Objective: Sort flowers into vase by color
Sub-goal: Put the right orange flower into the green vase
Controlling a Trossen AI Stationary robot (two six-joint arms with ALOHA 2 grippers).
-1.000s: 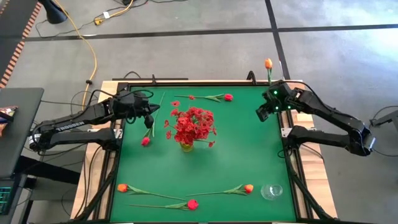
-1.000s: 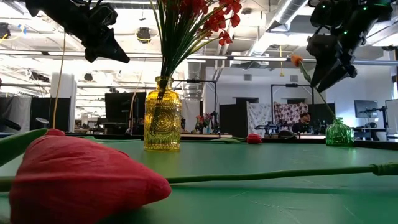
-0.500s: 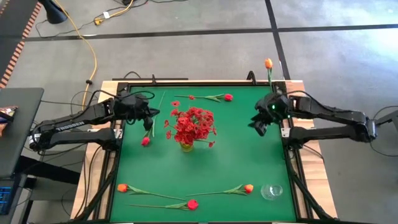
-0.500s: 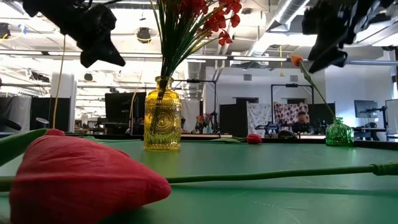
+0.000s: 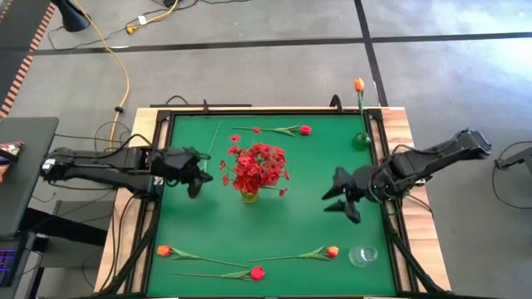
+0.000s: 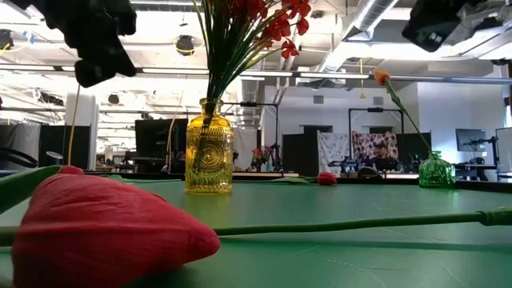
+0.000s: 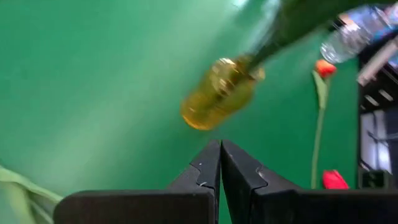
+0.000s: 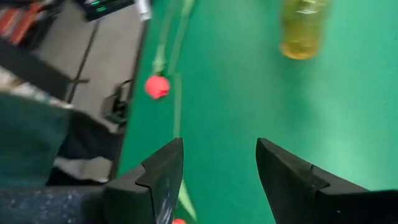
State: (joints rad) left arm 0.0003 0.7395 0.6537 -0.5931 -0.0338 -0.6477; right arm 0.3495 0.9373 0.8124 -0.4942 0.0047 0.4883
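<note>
A yellow vase (image 5: 249, 196) at the table's middle holds bushy red sprigs (image 5: 258, 166). A green vase (image 5: 361, 139) at the far right holds an orange tulip (image 5: 358, 84). My left gripper (image 5: 194, 176) is left of the yellow vase, shut and empty above a thin green stem (image 6: 72, 128). Its bud is hidden under the gripper in the high view. My right gripper (image 5: 341, 198) hangs open and empty over the table's right half, on the near side of the green vase. A red-pink tulip (image 5: 304, 129) lies at the far edge. Two orange tulips (image 5: 164, 250) (image 5: 332, 251) and a red one (image 5: 257, 272) lie near the front edge. My left gripper is shut on nothing, with the fingers coming from above. The stem (image 6: 74, 112) lies on the table below the fingers. In the left wrist view the shut fingertips (image 7: 211, 163) hold nothing.
A clear glass vase (image 5: 362, 255) stands at the near right corner. The stems of the lying tulips stretch along the front edge. Bare green cloth (image 5: 307, 208) lies between the yellow vase and the right gripper. The wooden table frame (image 5: 397, 124) rims the cloth.
My right gripper has moved from beside the green vase toward the table's near edge, and the orange tulip stays in that vase. My left gripper has moved a little toward the near edge, still shut and empty.
</note>
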